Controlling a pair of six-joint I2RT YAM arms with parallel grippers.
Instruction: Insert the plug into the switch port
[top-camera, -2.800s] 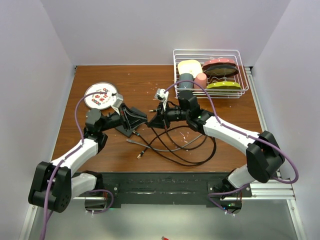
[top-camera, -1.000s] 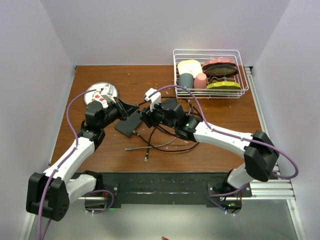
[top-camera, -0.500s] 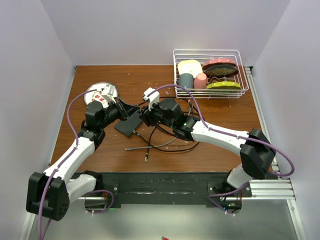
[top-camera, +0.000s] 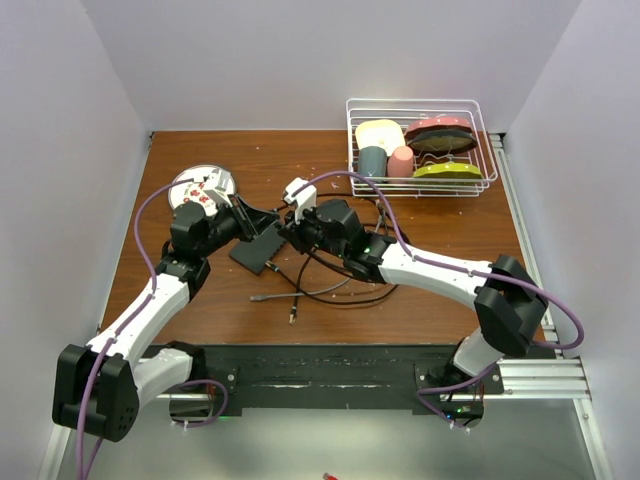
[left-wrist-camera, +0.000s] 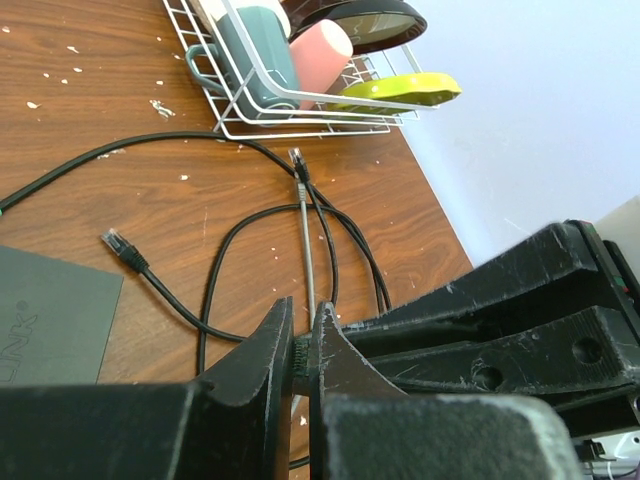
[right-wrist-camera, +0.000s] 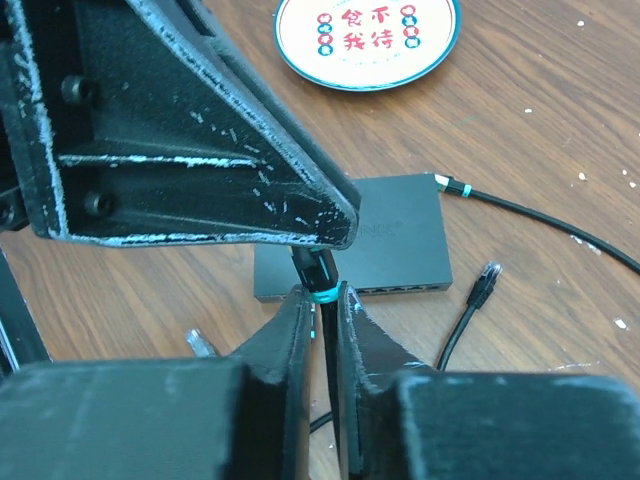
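The left arm (top-camera: 150, 305) rises from its base at the near left and bends inward at the elbow. Its forearm crosses the near rim of the round white plate (top-camera: 195, 180) and aims toward the table's middle. The right arm (top-camera: 440, 270) lies long and low, stretched leftward from its base on the near right, so the two wrists meet nose to nose near the centre of the wooden table (top-camera: 300, 160). The left gripper (left-wrist-camera: 300, 348) is clenched, its two dark fingers pressed onto the plug (right-wrist-camera: 312, 268) with almost no gap between them. The right gripper (right-wrist-camera: 322, 305) comes in from the opposite side, its fingers pinched on the same plug at the teal band around its boot, just below the left fingertips. The switch (top-camera: 256, 248) lies flat on the table just under and beside the meeting grippers, its row of ports along the long edge facing the right wrist camera. The plug is held in front of that edge, and whether it touches the box cannot be told. A second lead's metal tip (right-wrist-camera: 452, 185) rests against the switch's far corner. A loose black plug (right-wrist-camera: 487, 280) lies on the wood just beside the port edge. Slack cable loops (top-camera: 340, 290) trail under the right forearm. The wire dish rack (top-camera: 415, 101) stands well apart at the far right.
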